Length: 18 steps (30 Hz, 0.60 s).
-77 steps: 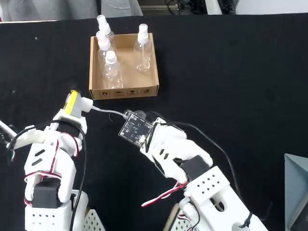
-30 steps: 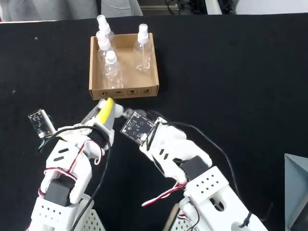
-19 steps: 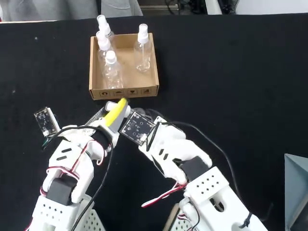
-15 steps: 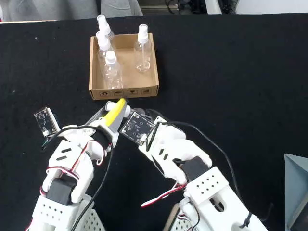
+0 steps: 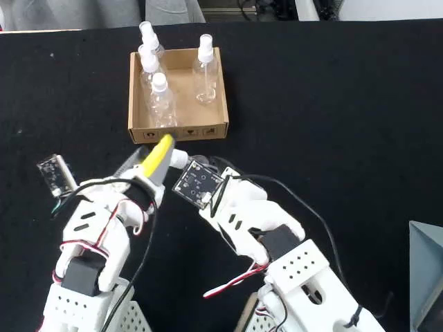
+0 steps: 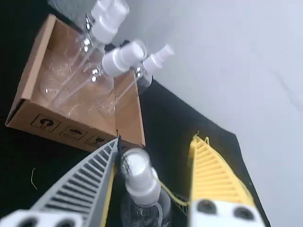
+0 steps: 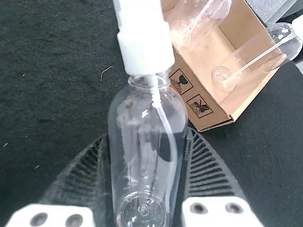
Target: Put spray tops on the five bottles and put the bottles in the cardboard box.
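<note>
Left pincer straddles spray top; right pincer clamps bottle.

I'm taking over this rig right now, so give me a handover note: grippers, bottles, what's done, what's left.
Right gripper: shut on the fifth bottle, held just in front of the cardboard box.
Left gripper: open, jaws either side of that bottle's spray top, which sits on the neck; tightness unclear.
Done: four topped bottles stand in the box.
Left: check the top, then place the fifth bottle in the box.
</note>
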Motion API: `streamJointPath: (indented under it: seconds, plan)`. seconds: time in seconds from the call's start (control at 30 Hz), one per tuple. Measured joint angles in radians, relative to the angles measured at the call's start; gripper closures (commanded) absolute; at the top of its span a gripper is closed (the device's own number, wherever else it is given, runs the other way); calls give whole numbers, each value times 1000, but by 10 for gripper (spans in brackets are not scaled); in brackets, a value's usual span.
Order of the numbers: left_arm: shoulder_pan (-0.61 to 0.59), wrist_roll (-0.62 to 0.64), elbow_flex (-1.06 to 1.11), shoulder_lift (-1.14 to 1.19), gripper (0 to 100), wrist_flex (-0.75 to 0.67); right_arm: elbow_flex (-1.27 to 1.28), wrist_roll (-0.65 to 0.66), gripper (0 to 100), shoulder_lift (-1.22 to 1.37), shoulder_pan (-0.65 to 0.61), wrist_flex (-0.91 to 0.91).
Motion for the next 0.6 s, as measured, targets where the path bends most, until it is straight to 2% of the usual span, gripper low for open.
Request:
streamJointPath:
  seconds: [0.33, 0.6]
  plan:
    - [-66, 26, -32, -15, 787, 0, 0, -3, 900, 0, 0, 0]
    - [-180, 54, -5, -132, 787, 0, 0, -132, 900, -68, 0, 0]
